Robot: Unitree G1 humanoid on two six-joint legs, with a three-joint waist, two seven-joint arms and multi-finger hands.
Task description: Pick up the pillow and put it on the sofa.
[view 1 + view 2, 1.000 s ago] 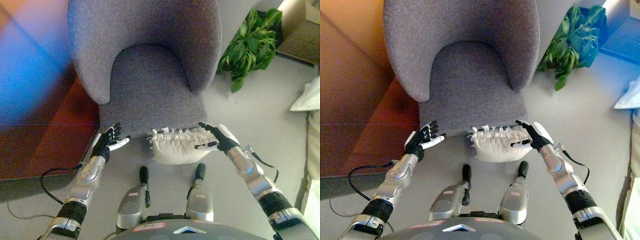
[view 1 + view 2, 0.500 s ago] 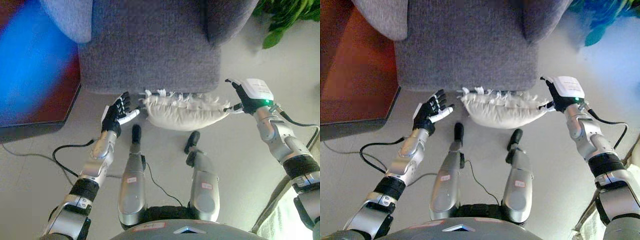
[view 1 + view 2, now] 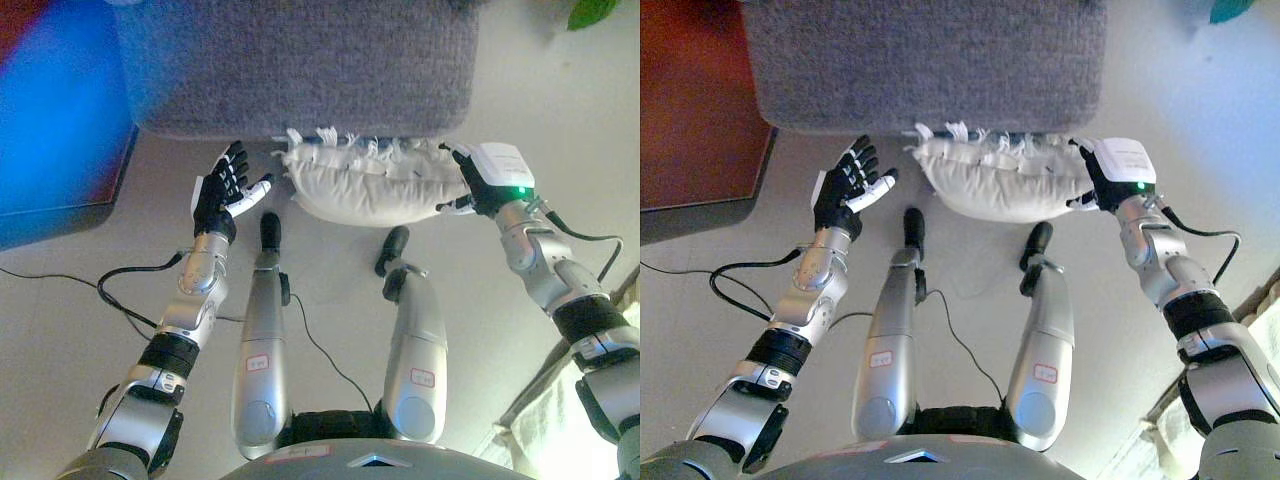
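A cream pillow (image 3: 375,184) with a fringed edge lies on the floor against the front of the grey sofa chair (image 3: 300,65). My right hand (image 3: 472,182) rests against the pillow's right end, fingers fairly straight and touching it. My left hand (image 3: 222,191) hovers open, palm toward the pillow, a short way from its left end and not touching it. In the right eye view the same pillow (image 3: 1002,180) sits between the left hand (image 3: 845,189) and the right hand (image 3: 1102,178).
A dark red-brown rug or platform (image 3: 695,110) lies left of the chair, its edge close to my left hand. A pale fabric edge (image 3: 560,435) shows at the lower right. The light floor (image 3: 60,340) spreads around.
The camera has tilted further down, so the chair and pillow sit higher in view. My right hand has come in against the pillow's right end; my left hand stays open beside the left end.
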